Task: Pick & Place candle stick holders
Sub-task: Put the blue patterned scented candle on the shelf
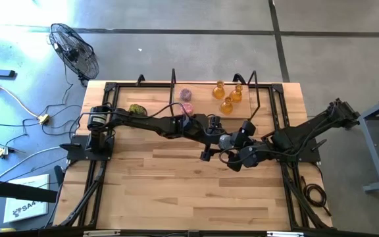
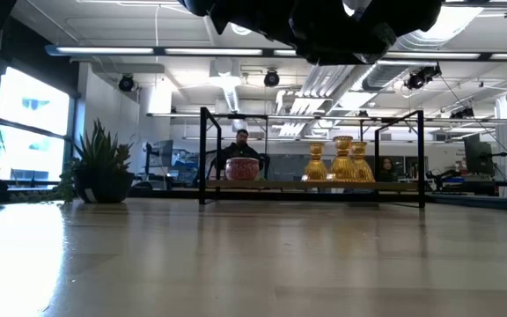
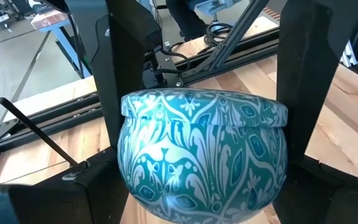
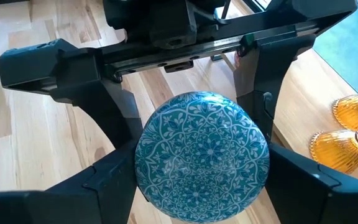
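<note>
A light blue patterned squat holder [image 3: 204,162] hangs between both grippers above the table's middle; it also shows in the right wrist view [image 4: 202,155]. My left gripper [image 1: 219,135] and my right gripper [image 1: 234,148] meet there, both shut on it. Three amber holders [image 1: 227,96] stand on their bases at the far edge, and also show in the low view [image 2: 341,162]. Two pink holders [image 1: 186,100] stand to their left. A green plant ball [image 1: 136,110] lies at the far left. My left gripper pinches the blue holder's rounded body [image 3: 135,186] between its two fingers [image 3: 89,186], one on each side. The holder is lifted clear of the table. My right gripper pinches the same holder by its two opposite sides [image 4: 148,174] between its fingers [image 4: 107,183], coming from the end opposite the left gripper. Its fingers [image 3: 120,81] stand beside the holder's rim [image 3: 132,106].
A black frame [image 1: 174,82] runs along the table's far edge and both sides. Bare wood [image 1: 176,191] lies toward the near edge. In the low view a potted plant [image 2: 102,172] shows on the table and a person [image 2: 242,141] beyond it.
</note>
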Controlling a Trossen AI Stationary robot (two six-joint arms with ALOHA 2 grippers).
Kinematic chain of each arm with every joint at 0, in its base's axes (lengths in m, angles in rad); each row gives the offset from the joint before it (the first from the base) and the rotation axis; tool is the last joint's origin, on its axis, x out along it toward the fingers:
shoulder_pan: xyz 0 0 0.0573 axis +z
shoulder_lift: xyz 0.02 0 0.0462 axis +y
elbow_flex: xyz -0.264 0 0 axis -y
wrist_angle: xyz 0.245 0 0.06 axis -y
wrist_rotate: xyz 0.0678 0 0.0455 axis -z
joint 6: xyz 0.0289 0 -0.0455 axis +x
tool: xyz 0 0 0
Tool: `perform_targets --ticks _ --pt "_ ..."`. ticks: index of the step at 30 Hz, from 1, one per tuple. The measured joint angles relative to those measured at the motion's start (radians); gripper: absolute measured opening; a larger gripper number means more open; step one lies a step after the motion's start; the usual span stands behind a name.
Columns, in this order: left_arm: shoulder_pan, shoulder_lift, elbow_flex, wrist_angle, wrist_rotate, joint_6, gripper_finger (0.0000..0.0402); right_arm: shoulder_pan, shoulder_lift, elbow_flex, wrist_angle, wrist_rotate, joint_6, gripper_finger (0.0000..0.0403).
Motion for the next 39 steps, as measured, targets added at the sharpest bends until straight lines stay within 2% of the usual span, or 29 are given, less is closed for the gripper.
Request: perform_targets --ticks 7,10,17,21,39 --pt "0.0 0.001 0.0 0.0 0.005 -0.03 0.031 0.0 0.0 0.0 0.006 -0.012 0.004 0.0283" --pt "0.0 0.026 -0.001 0.052 0.006 -0.04 0.0309 0.0 -0.001 -0.003 -0.012 -0.025 0.007 0.0283" --pt "0.0 0.048 -0.001 0.084 0.007 -0.042 0.0282 -0.001 0.0 -0.002 -0.03 -0.032 0.029 0.0283" --pt "0.0 0.048 -0.001 0.086 0.005 -0.045 0.0279 -0.001 0.0 -0.002 -0.03 -0.032 0.029 0.0284" --pt "-0.001 0.048 -0.001 0.087 0.007 -0.048 0.0285 -0.001 0.0 -0.002 0.004 -0.056 -0.032 0.0335"
